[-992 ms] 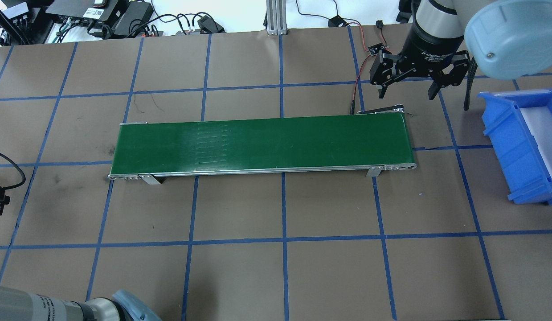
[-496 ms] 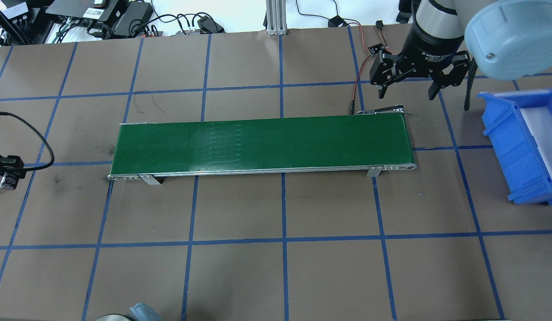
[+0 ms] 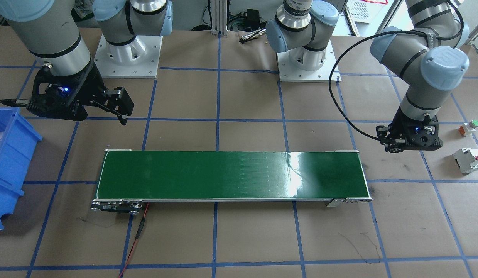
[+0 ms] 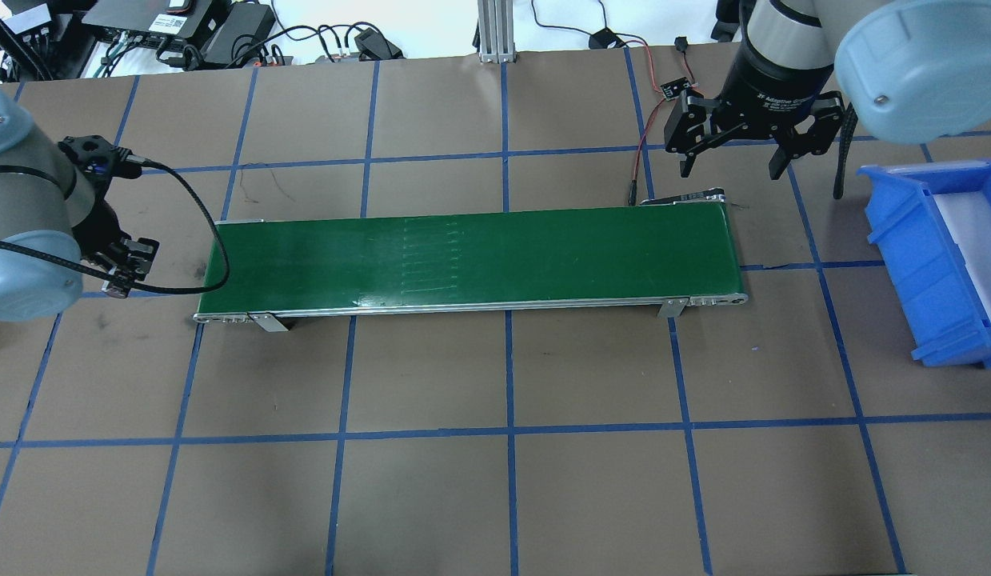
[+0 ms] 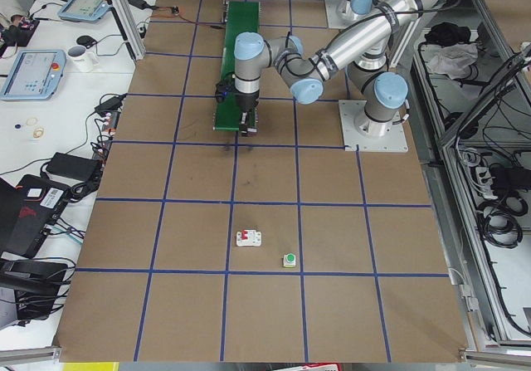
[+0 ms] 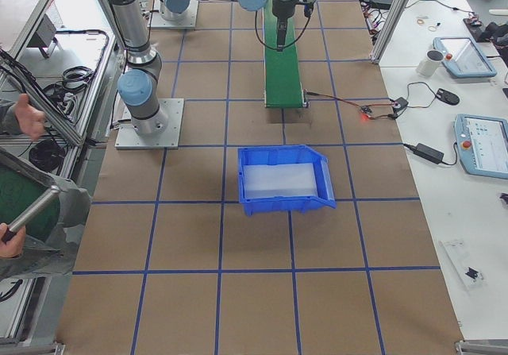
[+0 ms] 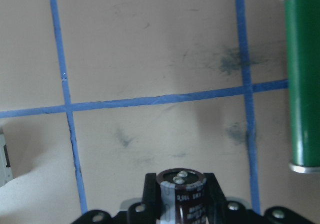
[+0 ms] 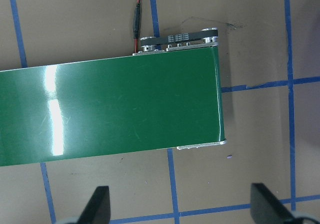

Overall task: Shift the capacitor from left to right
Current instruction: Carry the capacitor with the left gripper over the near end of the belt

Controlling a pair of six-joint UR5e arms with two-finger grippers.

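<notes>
Left gripper (image 7: pixel 181 186) is closed on the capacitor (image 7: pixel 183 204), which is clamped by its sides between the two fingers; two metal terminals are seen on its end. This gripper is held above the brown table (image 4: pixel 431 496), just beside one end of the green conveyor belt (image 4: pixel 471 256) and not over it. On its other side, away from the belt, a white circuit breaker (image 3: pixel 468 160) and a green push button (image 3: pixel 470 126) are seen on the table. Right gripper (image 4: pixel 731 166) is opened wide with nothing between its fingers. It is held near the opposite end of the belt, and a blue bin (image 4: pixel 919 256) is placed near it.
</notes>
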